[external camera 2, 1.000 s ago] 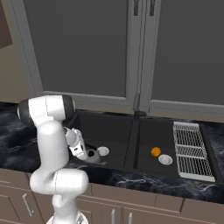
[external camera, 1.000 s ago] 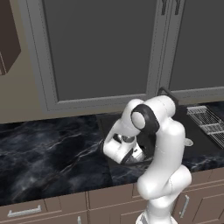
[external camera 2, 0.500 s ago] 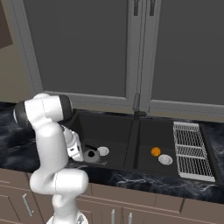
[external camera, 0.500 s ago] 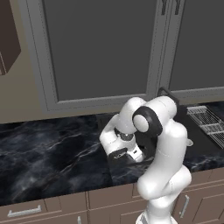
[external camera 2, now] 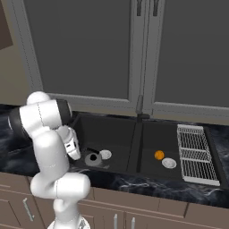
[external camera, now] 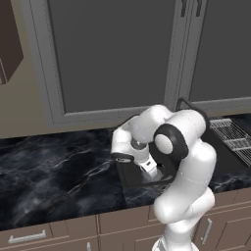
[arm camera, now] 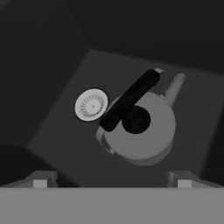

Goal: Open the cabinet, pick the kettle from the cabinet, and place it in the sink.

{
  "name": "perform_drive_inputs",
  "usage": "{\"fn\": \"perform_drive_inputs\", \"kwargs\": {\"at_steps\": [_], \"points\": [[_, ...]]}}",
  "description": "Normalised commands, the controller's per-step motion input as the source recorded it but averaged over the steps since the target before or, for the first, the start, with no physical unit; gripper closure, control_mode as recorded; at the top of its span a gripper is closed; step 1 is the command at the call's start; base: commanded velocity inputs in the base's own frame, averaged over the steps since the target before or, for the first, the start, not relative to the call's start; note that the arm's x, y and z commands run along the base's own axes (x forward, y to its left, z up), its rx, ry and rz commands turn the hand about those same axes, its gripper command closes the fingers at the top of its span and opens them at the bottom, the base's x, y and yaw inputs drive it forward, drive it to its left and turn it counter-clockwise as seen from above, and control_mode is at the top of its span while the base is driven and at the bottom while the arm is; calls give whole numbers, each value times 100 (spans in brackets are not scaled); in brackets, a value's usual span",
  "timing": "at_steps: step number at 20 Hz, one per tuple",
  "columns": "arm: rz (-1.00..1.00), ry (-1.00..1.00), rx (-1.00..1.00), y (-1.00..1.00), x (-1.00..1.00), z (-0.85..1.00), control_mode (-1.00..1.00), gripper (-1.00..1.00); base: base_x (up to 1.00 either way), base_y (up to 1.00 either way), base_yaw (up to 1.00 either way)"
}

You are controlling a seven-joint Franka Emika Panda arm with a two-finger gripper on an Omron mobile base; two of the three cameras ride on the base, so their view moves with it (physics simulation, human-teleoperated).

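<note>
The grey kettle (arm camera: 141, 131), with a black handle and black lid knob, stands upright on the floor of the dark sink (arm camera: 61, 144), next to the round silver drain disc (arm camera: 91, 105). My gripper (arm camera: 111, 181) hangs open just above and beside the kettle, with nothing between its fingertips (arm camera: 41, 179). From the right base view, the kettle (external camera 2: 93, 158) sits in the left basin of the sink (external camera 2: 112, 127), with my hand right next to it on the left. A corner of the brown cabinet (external camera: 10, 44) shows at the upper left.
An orange ball (external camera 2: 159, 154) and a second drain disc (external camera 2: 169, 163) lie in the right basin. A grey wire dish rack (external camera 2: 194, 152) sits to the right of the sink. Black marble counter (external camera: 54, 166) runs to the left. Grey window panes fill the wall behind.
My hand has drawn back a little from the kettle and turned slightly. The kettle stays where it stood on the sink floor. The jaws have stayed open.
</note>
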Motion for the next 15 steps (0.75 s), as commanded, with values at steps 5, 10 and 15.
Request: {"fn": "perform_drive_inputs", "kwargs": {"at_steps": [5,10,15], "points": [[0,0,0,2,-14,44,-100,-100,0,0,0],[0,6,0,0,-21,51,-100,-100,0,0,0],[0,2,0,0,-28,48,-100,-100,0,0,0]]}}
